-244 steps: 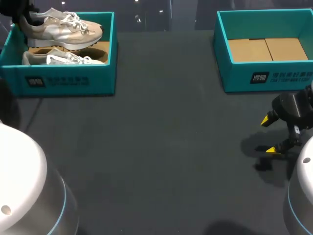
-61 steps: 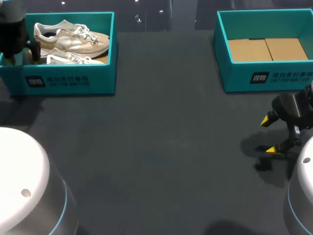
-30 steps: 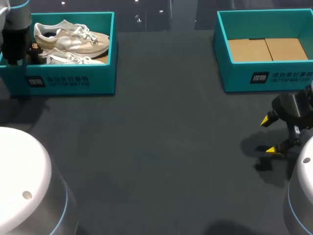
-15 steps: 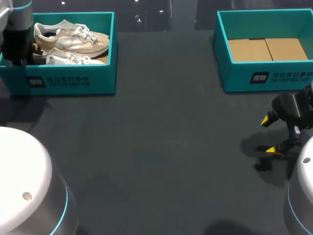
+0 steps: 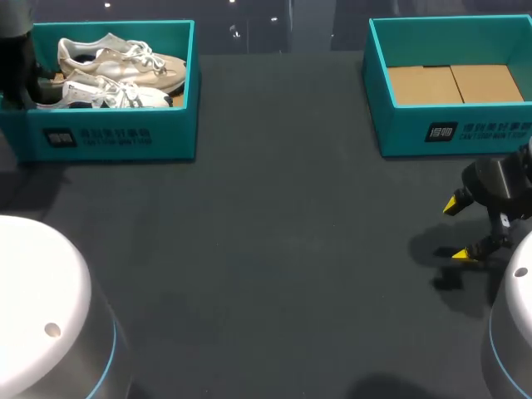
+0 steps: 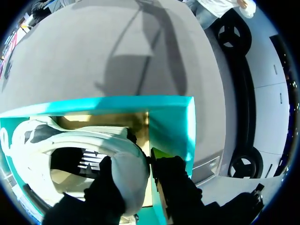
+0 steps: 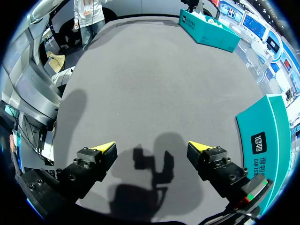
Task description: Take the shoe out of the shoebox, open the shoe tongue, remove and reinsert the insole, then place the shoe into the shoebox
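Now that the near shoe [image 5: 108,90] sits higher in the left box [image 5: 116,137] than half a second ago, I judge the lift begun. My left gripper [image 6: 140,171] is clamped on its heel, one finger inside the collar, one outside. It is not yet clear of the walls; the other shoe [image 5: 125,58] lies behind. My right gripper [image 5: 460,228] hangs spread wide over the table [image 5: 274,249] beside the right box [image 5: 449,129], free for the tongue.

head view high behind, left wrist close over shoebox [image 6: 173,122], right wrist above table [image 7: 154,84]
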